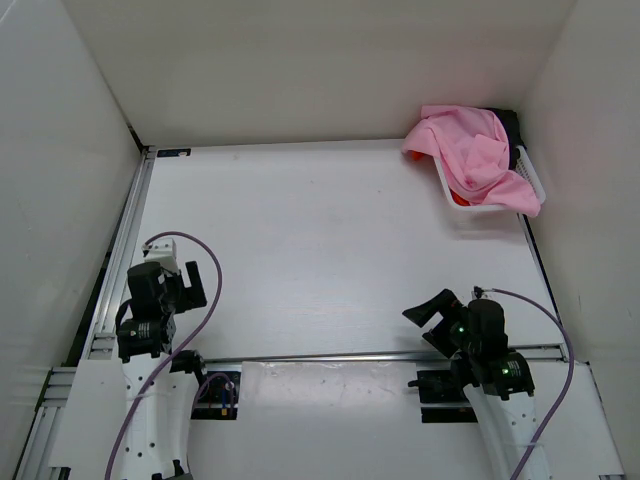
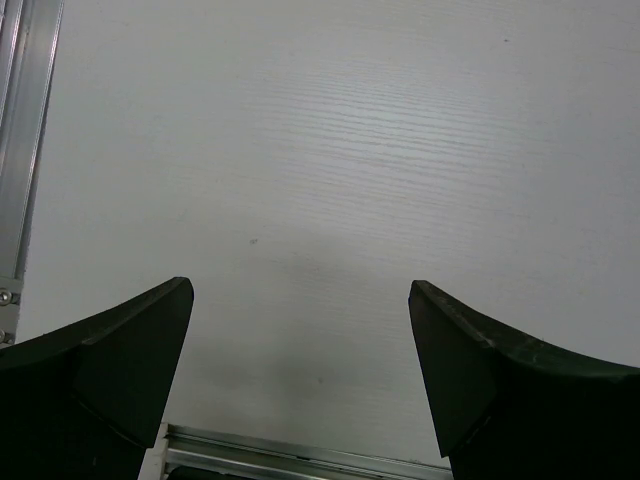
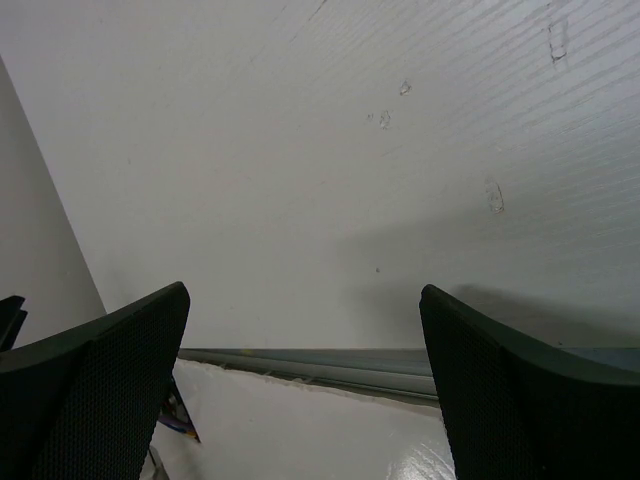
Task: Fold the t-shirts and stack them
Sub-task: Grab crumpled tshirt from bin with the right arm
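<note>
The three t-shirts [image 1: 478, 165] are bunched up in the white basket [image 1: 533, 180] at the far right corner of the table [image 1: 300, 250]. The pink shirt [image 1: 470, 145] lies on top and hangs over the rim. The black shirt [image 1: 508, 124] peeks out behind it. Only a tiny bit of the orange-red shirt [image 1: 458, 199] shows underneath.

The left gripper [image 2: 300, 300] is spread wide with nothing in it, over bare table near the near left corner. The right gripper [image 3: 305, 300] is the same, near the near edge on the right.

I think the shirts are soft, light and floppy (they will sag and bunch). A good spot to pinch looks like the pink cloth hanging over the rim.

Sleeves and collars are too crumpled to make out. Most of the black and orange-red shirts is hidden. The wrist cameras see no shirts.
</note>
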